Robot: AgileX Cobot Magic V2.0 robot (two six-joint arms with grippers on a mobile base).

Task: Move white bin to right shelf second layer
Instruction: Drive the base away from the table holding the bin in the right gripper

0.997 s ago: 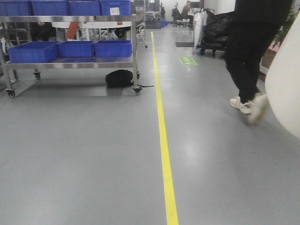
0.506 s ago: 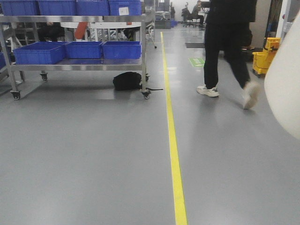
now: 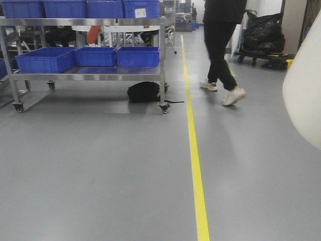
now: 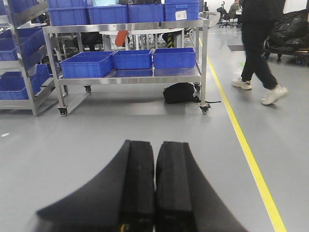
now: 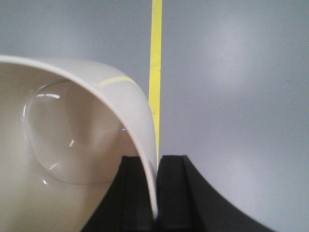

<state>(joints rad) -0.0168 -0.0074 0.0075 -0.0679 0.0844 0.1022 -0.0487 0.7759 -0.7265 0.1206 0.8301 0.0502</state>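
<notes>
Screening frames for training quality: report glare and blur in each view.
Front view: soft sheen on the glossy grey floor; the glossy off-white plastic bin at right is defocused. Left wrist view: the shut black left hand looks soft. Right wrist view: highlights inside the bin, yellow floor line reflected on its rim.

Left tool (image 4: 155, 147) closed, empty; right tool (image 5: 157, 164) clamped on white bin (image 5: 77, 140) wall.

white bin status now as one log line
white bin: rim clamped | right fingers: shut on rim | left fingers: shut, empty
</notes>
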